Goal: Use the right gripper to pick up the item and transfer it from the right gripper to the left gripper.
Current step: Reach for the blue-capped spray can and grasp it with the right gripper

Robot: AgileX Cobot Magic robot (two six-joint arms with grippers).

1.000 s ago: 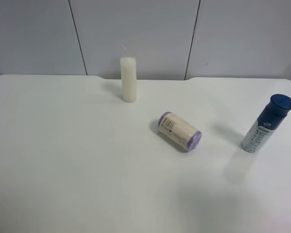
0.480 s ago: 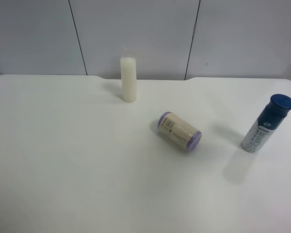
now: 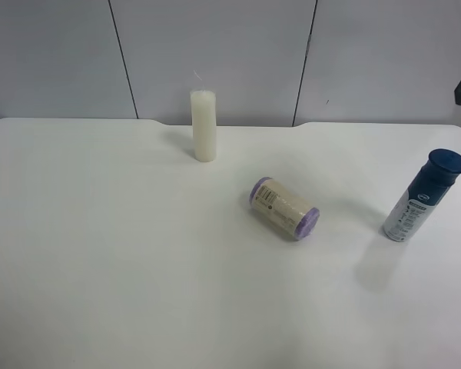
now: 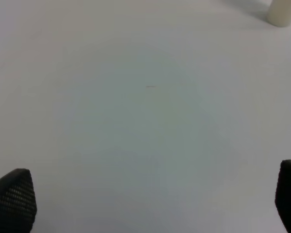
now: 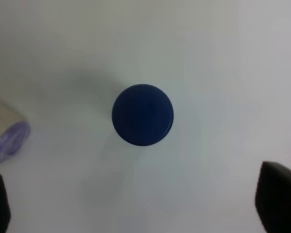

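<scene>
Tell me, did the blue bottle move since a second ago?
No. The blue bottle stands in the same spot, just as far from the cream roll as before.

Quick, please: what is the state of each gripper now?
Left gripper: open, holding nothing.
Right gripper: open, holding nothing, over the bottle.

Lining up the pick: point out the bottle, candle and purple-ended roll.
blue-capped bottle (image 5: 142,115): right wrist view, top of cap.
white candle (image 3: 203,127): exterior high view, mid body.
purple-ended roll (image 3: 284,207): exterior high view, cream side.
</scene>
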